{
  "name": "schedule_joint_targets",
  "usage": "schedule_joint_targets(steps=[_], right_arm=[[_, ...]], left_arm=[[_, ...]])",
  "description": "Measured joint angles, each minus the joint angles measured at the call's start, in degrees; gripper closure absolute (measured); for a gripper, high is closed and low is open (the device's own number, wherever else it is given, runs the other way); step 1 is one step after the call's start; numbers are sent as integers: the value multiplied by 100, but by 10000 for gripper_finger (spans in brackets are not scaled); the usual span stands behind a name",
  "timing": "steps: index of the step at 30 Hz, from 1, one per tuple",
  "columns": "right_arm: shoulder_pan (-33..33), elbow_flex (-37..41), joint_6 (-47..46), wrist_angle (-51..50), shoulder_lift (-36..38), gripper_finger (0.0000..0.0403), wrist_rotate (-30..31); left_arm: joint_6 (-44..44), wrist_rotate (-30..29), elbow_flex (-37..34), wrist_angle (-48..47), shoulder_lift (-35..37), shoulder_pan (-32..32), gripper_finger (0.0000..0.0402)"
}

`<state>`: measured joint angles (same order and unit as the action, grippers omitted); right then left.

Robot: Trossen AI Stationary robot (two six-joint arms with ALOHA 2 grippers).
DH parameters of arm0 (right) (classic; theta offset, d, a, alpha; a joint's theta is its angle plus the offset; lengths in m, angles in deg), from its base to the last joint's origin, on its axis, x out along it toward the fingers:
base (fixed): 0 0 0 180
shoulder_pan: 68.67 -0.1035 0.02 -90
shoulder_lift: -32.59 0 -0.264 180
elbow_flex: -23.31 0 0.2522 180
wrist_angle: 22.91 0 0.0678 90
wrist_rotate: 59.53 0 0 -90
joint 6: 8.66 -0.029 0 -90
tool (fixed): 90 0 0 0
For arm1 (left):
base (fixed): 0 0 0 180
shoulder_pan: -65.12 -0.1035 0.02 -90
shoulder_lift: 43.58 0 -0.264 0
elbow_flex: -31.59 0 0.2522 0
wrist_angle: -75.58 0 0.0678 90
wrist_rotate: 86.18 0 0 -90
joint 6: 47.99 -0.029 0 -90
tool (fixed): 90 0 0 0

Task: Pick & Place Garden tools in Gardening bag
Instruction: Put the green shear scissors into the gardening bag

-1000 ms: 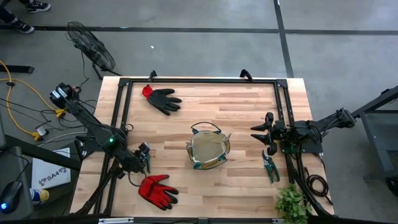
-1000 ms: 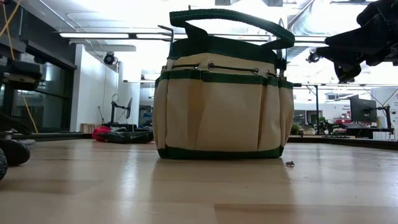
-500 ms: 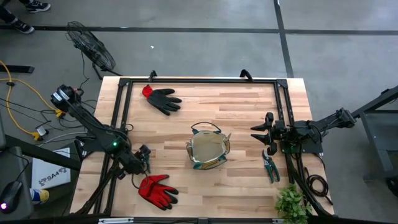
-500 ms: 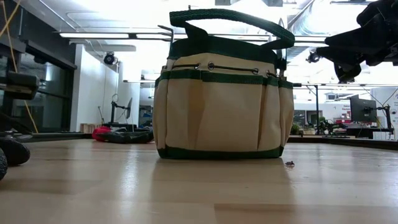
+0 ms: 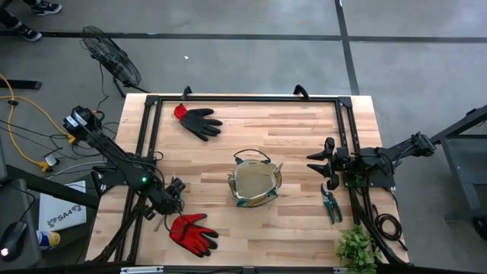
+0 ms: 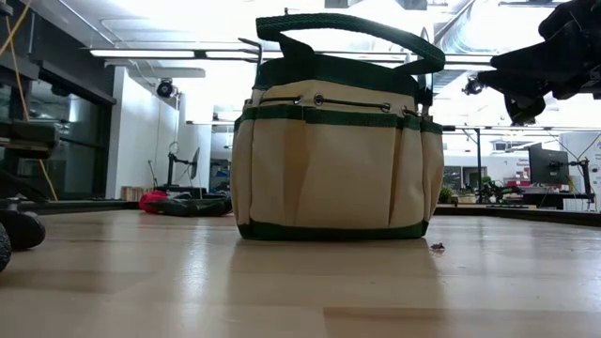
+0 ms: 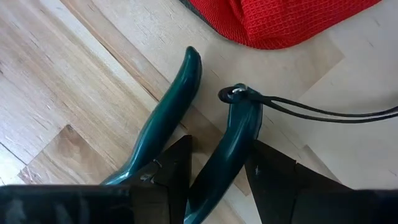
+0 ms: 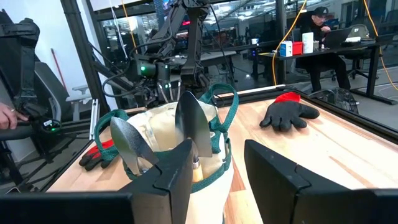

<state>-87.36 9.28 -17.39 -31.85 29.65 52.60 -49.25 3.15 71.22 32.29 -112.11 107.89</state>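
Table: bag w/ trowels.

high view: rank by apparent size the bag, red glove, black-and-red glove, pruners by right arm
1. gardening bag
2. red glove and black-and-red glove: look alike, not ranked
3. pruners: slimmest

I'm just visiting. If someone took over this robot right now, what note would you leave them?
Left gripper: part open, lowered over green pruners beside the red glove.
Right gripper: empty, waiting at the table's right edge.
Done: two trowels stand in the bag.
Left: the pruners at the left gripper, second pruners, red glove, black glove.
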Motion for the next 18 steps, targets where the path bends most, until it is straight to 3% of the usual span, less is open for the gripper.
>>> schedule_joint_targets(steps=[18], right_arm=[[-1, -1, 0, 0, -1, 266, 0]], left_arm=[[17, -33, -11, 37, -49, 2, 276]])
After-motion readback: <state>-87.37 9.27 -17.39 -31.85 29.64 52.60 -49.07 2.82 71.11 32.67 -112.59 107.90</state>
